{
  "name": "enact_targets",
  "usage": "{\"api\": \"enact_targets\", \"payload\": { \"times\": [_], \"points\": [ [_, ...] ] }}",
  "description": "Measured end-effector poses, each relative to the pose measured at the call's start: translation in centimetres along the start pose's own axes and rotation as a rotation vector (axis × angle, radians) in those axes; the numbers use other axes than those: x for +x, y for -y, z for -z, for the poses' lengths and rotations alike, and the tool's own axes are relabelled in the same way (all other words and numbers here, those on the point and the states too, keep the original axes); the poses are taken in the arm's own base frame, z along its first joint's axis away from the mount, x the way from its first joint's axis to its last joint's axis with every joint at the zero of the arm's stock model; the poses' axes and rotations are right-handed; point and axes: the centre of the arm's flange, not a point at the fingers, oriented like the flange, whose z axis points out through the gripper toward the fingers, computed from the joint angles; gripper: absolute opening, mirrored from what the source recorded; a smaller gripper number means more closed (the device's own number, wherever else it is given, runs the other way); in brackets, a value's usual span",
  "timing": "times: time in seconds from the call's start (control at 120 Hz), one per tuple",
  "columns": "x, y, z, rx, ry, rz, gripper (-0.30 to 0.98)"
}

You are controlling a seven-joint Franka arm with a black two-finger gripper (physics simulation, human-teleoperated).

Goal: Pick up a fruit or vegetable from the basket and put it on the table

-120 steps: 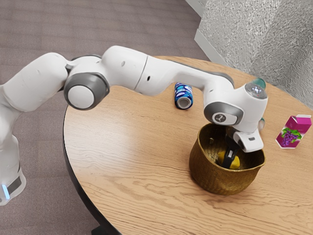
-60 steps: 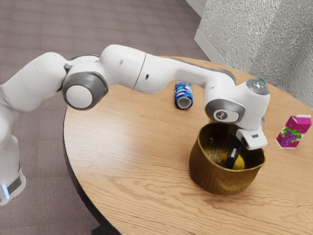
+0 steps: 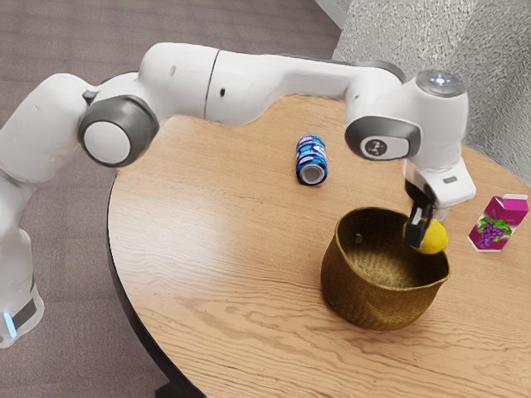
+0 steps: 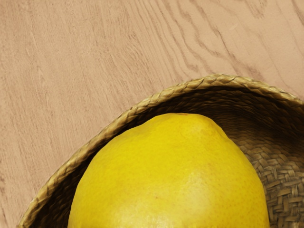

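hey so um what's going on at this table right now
The robot arm's gripper is holding a yellow fruit at the rim of the woven basket. The fruit is not yet on the table, where a blue can and a purple carton also sit.

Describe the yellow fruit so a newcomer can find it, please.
On the wooden table stands a woven basket. At its rim, toward the pink carton, the gripper holds a rounded fruit. Its plain, bright yellow skin sets it apart from the carton and the blue can.
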Motion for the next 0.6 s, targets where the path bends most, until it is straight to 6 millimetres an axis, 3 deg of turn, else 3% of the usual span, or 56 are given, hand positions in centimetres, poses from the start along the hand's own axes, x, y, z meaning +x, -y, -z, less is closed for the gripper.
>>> {"api": "enact_targets", "payload": {
  "times": [0.133, 0.2, 0.283, 0.35, 0.508, 0.6],
  "points": [
    [-0.8, 1.0, 5.3, 0.043, -0.035, 0.010, 0.27],
    [-2.1, 1.9, 8.5, 0.066, -0.036, 0.027, 0.27],
    [-4.3, 1.6, 11.5, 0.073, -0.016, 0.031, 0.27],
    [-6.6, 0.3, 13.2, 0.062, 0.016, 0.026, 0.27],
    [-14.1, -4.3, 17.2, 0.041, 0.081, 0.014, 0.27],
    [-18.3, -3.0, 17.1, 0.030, 0.120, 0.073, 0.27]
  ]
}}
